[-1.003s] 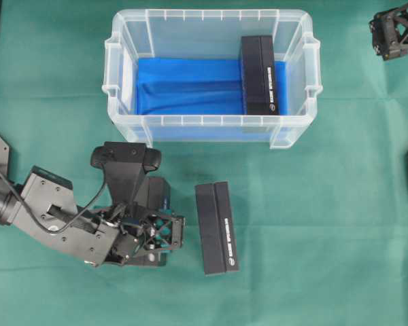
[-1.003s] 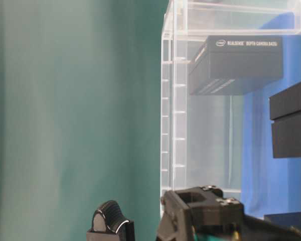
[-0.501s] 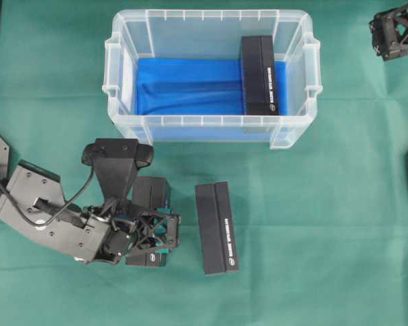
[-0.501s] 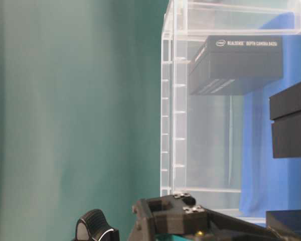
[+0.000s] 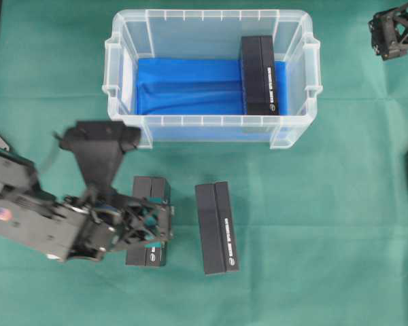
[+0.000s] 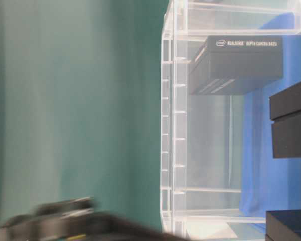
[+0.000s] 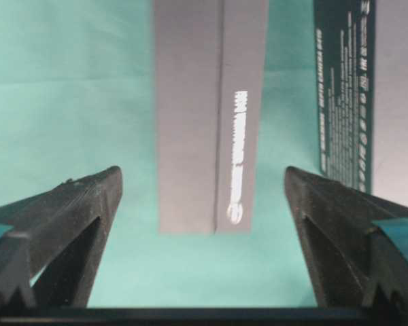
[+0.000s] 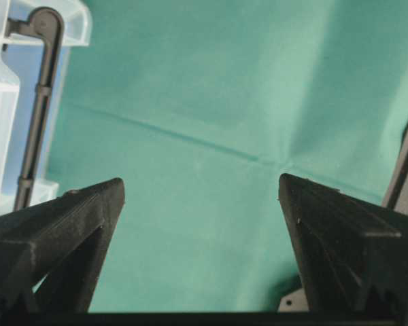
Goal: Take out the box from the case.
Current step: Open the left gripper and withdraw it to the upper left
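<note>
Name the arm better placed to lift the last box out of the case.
Right, probably: the right gripper hangs open near the case end holding the box; the left gripper sits farther off, over an already removed box.

The overhead view looks straight down on the whole table and case. The table-level view sits close beside the case, looking sideways through its wall. Each wrist view looks down between its claw's fingers at the table.
</note>
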### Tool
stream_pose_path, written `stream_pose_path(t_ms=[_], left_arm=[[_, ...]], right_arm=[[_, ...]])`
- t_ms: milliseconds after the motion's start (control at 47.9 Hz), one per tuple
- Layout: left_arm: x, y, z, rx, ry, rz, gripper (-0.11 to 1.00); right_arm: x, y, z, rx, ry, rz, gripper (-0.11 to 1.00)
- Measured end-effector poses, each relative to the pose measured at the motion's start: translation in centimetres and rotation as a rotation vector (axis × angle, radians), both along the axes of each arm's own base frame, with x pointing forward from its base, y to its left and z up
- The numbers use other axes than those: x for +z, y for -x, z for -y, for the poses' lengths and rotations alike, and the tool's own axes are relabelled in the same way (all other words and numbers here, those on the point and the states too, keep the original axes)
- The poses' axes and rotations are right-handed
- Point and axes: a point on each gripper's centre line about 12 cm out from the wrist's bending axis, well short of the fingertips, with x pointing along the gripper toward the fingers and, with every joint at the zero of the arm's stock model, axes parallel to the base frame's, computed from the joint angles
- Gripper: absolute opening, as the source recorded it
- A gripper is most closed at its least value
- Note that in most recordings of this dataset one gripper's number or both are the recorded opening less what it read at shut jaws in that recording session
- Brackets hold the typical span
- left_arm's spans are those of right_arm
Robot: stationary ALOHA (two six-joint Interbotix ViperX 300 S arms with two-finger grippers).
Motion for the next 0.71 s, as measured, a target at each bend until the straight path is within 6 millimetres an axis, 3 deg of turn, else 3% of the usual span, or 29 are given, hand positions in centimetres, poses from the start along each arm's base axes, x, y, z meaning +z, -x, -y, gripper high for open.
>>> stream_pose_path(t_ms=[125, 293, 501, 710], left_arm=[[3.7, 1.0, -0.4, -0.017, -0.011, -0.009, 0.96], [7.1, 1.2, -0.6, -0.029, 0.001, 0.032, 0.96], [9.4, 0.8, -0.5, -0.047, 0.013, 0.088, 0.96], [10.2, 0.8, -0.7, -0.042, 0.01, 0.094, 0.96]], right_arm=[[-0.1, -0.2, 0.1, 0.002, 0.001, 0.002, 0.91], [-0.2, -0.3, 0.2, 0.002, 0.001, 0.003, 0.91], [-0.2, -0.3, 0.2, 0.0, 0.001, 0.003, 0.91], [-0.2, -0.3, 0.2, -0.001, 0.0, 0.004, 0.91]])
